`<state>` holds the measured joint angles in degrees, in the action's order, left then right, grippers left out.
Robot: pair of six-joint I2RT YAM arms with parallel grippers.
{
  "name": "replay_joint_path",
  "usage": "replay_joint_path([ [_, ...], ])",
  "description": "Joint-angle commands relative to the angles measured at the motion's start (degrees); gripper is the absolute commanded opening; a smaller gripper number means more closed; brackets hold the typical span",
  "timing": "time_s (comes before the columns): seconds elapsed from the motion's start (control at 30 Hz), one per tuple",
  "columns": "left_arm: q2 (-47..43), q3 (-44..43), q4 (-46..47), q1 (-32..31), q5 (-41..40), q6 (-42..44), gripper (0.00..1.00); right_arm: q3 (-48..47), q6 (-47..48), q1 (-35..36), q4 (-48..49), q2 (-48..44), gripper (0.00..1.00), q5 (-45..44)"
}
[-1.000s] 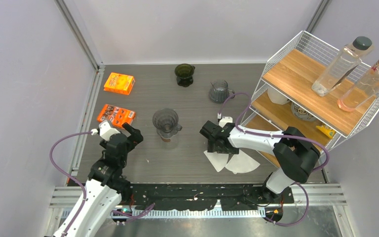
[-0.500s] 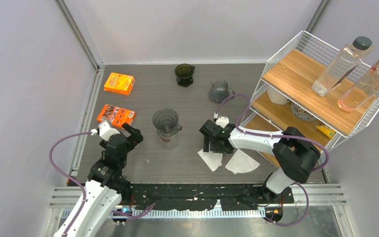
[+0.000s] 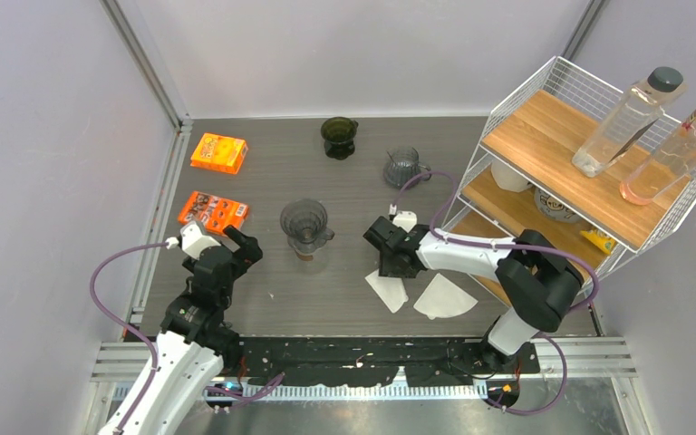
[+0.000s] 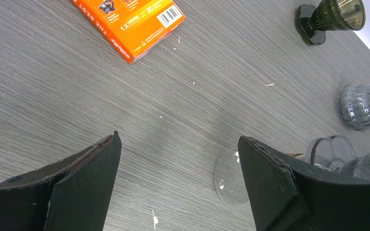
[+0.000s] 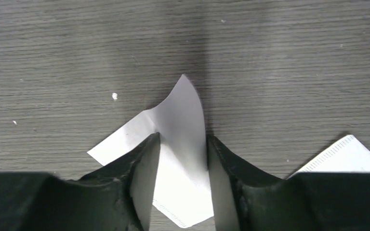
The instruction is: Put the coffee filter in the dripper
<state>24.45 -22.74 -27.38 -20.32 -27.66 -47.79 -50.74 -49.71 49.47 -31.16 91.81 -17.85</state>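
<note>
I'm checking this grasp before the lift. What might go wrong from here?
The right gripper straddles a buckled fold of the coffee filter with a gap left between the jaws; the thin paper may slip or crease on lifting. A second filter lies close beside it and might get dragged along.

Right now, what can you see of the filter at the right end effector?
The coffee filter is thin white paper, folded flat, with one curved edge and a crimped seam. It lies on the grey table, its middle buckled up between the fingers of the right end effector, which meet its sides; a firm pinch can't be confirmed. The second filter lies apart.
</note>
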Motion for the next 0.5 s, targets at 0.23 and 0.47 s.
replay_joint_path([
  [0.23, -0.97, -1.97, -0.5, -0.17, -3.27, 0.48, 0.99, -0.61, 5.35, -0.07, 1.2, -5.58, 0.33, -1.59],
  [0.47, -3.09, -1.95, 0.11, -0.16, -3.44, 1.75, 0.99, -0.05, 10.38, -0.12, 7.49, -14.49, 0.26, -0.77],
])
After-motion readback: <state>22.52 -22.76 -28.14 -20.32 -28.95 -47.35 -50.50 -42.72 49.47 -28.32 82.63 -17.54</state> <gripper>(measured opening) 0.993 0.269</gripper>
